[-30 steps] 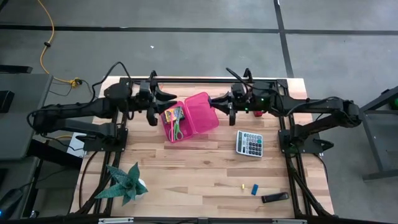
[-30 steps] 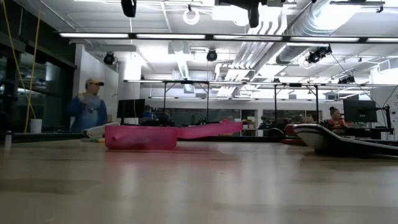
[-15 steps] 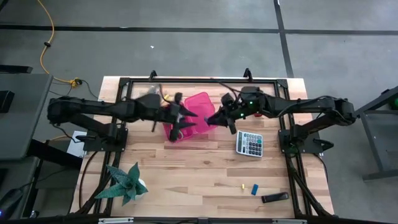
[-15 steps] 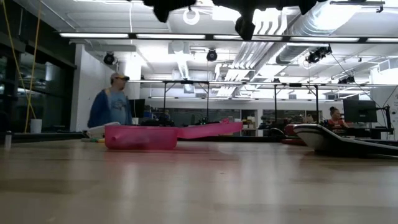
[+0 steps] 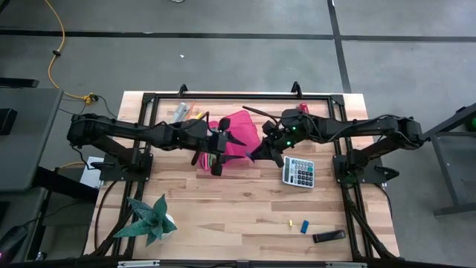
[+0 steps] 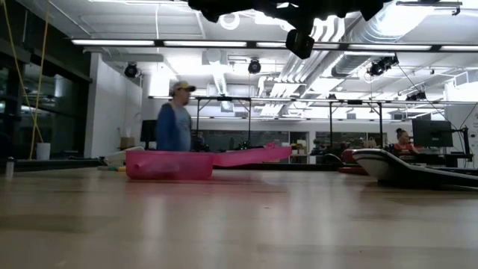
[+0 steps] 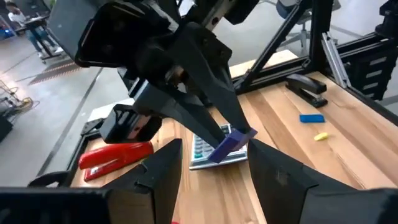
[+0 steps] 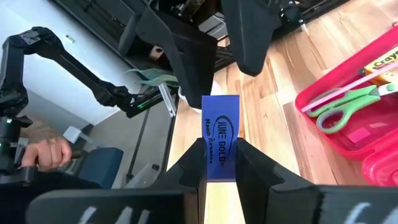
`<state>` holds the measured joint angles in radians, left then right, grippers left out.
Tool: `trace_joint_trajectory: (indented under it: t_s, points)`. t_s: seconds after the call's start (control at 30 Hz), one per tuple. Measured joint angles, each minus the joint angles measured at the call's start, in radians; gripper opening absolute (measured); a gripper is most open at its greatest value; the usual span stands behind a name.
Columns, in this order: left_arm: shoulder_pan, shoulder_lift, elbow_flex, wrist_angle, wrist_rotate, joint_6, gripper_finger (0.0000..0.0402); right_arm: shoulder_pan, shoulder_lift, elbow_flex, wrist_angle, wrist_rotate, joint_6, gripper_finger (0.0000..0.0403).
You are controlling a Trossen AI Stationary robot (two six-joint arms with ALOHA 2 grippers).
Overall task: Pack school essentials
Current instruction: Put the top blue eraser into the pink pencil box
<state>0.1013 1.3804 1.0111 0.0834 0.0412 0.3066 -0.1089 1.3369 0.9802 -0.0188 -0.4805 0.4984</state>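
The pink case (image 5: 236,134) lies open on the table. Inside, the right wrist view shows green-handled scissors (image 8: 348,106), a crayon box (image 8: 384,61) and a thin pink pencil (image 8: 351,87). My right gripper (image 5: 257,152) hangs just right of the case, shut on a small blue printed piece (image 8: 219,135). My left gripper (image 5: 217,155) hovers over the case's near edge. It is open and faces the right gripper; its fingers (image 8: 186,59) stand just beyond the blue piece, apart from it. Another blue piece (image 5: 303,226) and a yellow piece (image 5: 290,222) lie near the table's near edge. My right gripper pinches the blue piece between its two fingers (image 8: 189,167), by the end nearest the gripper (image 8: 219,168). The printed end (image 7: 235,142) sticks out past the fingertips toward the left gripper. The piece is lifted clear of the table.
The grey calculator (image 5: 299,171) lies right of the case, under the right arm. A red stapler (image 7: 115,155) lies at the far edge, and a black stapler (image 5: 328,237) at the near right corner. A green plant (image 5: 149,219) stands near left. A person (image 6: 178,119) walks beyond the table.
Both grippers have come in from the far side toward the table's middle and near edge. The left has swung right across the case and the right has moved toward the near edge, so they now face each other closely. The case has stayed put. The person behind has walked right.
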Motion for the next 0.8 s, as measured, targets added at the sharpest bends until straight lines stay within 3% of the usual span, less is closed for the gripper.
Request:
trace_joint_trajectory:
  t_s: [0.17, 0.6, 0.8]
  points:
    - [-0.004, 0.015, 0.0, 0.01, 0.069, -0.002, 0.0173, 0.0, 0.0, 0.0, 0.008, 0.0, 0.003, 0.0048]
    - [-0.034, 0.109, -0.001, 0.129, 0.082, -0.026, 0.0169, 0.019, 0.0, 0.0, -0.003, -0.003, 0.021, 0.0048]
    - [-0.045, 0.109, -0.001, 0.128, 0.041, 0.019, 0.0106, 0.019, 0.0, 0.0, -0.002, -0.006, 0.02, 0.0048]
